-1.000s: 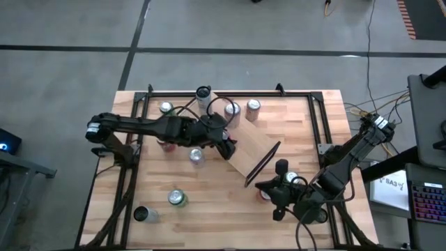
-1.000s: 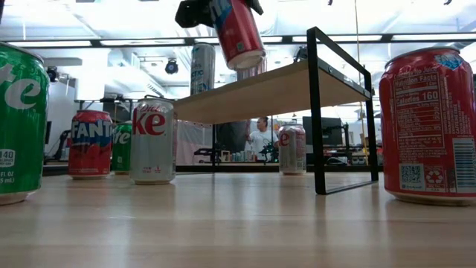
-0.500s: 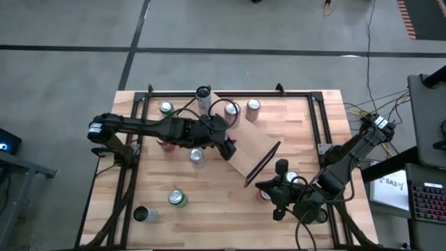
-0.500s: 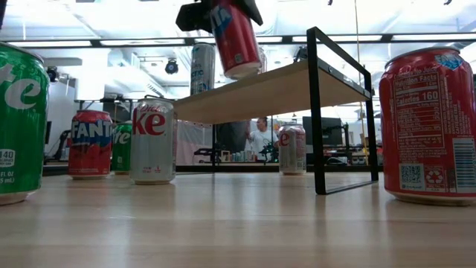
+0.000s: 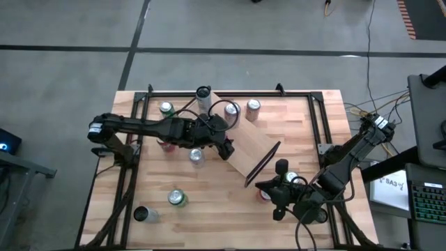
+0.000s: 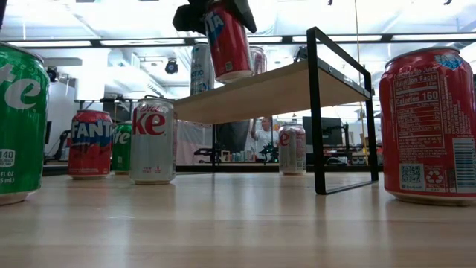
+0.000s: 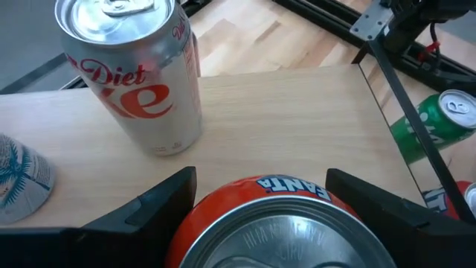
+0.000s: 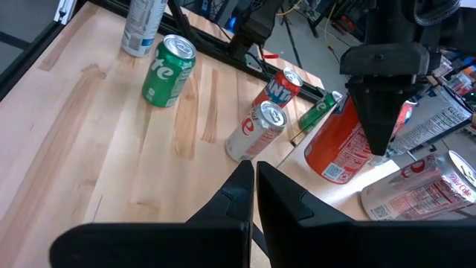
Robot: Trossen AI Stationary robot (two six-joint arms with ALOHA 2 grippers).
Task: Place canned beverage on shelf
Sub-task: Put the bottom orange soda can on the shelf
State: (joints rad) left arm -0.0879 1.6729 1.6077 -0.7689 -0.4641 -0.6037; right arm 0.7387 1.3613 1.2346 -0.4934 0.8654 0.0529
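Held in the left end effector (image 6: 214, 9), clamped near its top: an orange Fanta can (image 6: 226, 41), tilted, hanging just above the shelf (image 6: 260, 91) edge (likely to clear the lip before being set down). Red-orange body, blue logo, silver lid. Beyond, on the board: a Diet Coke can (image 7: 137, 74). Right end effector (image 8: 253, 195) pressed together, parked over the bench (image 5: 209, 202).

bright, even overhead light — ceiling strips glare in the low view, soft shadows.
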